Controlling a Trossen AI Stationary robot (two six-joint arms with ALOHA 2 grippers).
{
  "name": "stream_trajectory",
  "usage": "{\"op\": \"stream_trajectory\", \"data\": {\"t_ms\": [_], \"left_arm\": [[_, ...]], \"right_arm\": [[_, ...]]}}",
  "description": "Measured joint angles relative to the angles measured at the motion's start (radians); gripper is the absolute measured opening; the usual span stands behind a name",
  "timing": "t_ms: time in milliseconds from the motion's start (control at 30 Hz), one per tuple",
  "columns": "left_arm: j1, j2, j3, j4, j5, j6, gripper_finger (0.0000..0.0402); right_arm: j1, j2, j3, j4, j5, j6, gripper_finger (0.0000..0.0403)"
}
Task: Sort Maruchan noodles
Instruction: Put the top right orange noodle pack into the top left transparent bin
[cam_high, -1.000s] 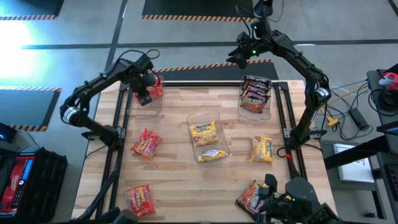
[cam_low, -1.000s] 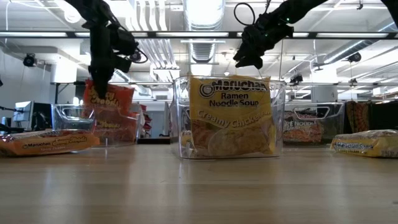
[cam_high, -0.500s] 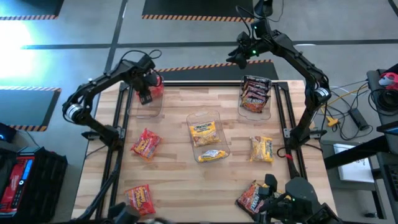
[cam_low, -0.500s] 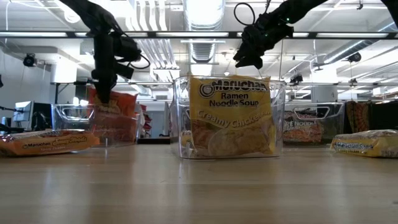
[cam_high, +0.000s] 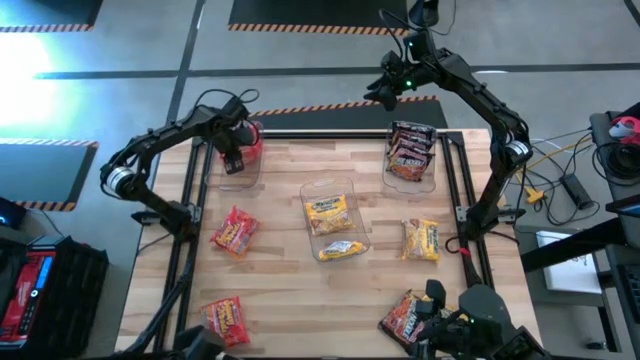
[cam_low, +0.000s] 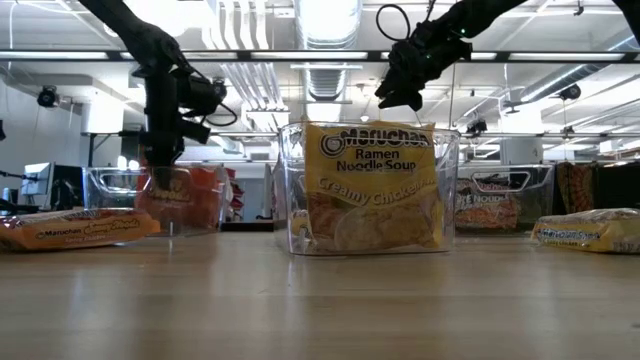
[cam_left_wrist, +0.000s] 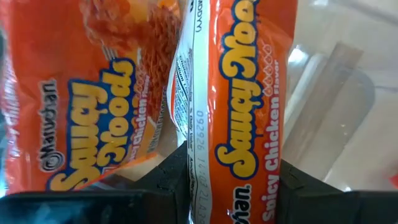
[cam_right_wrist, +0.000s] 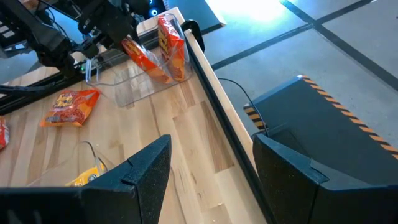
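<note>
The left gripper's two dark fingers are clamped on the edge of a crinkly orange-red Maruchan spicy chicken packet, holding it inside the clear plastic bin at the far left corner of the wooden table; a second orange-red packet stands just beside it in the same bin. The right gripper hangs well above the far edge of the table, beyond the clear bin of dark brown packets, and its fingers stand apart with nothing between them. Taking the clear centre bin as the landmark: it holds a yellow creamy chicken packet standing upright, with another yellow packet lying at its near end. To its left on the table lies a red packet, and nearer the front edge on that side another red packet. To its right lies a yellow packet, and toward the front right a dark brown packet with red print.
</note>
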Motion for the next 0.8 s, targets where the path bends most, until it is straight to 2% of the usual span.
{"op": "stream_trajectory", "data": {"t_ms": [267, 667, 800], "left_arm": [[0.024, 0.006, -0.008, 0.06, -0.005, 0.006, 0.0133], [0.036, 0.006, -0.008, 0.119, -0.128, 0.007, 0.016], [0.036, 0.006, -0.008, 0.147, -0.135, -0.011, 0.0161]], "right_arm": [[0.0, 0.0, 0.0, 0.0, 0.0, 0.0, 0.0215], [0.0, 0.0, 0.0, 0.0, 0.0, 0.0, 0.0215], [0.0, 0.0, 0.0, 0.0, 0.0, 0.0, 0.0215]]}}
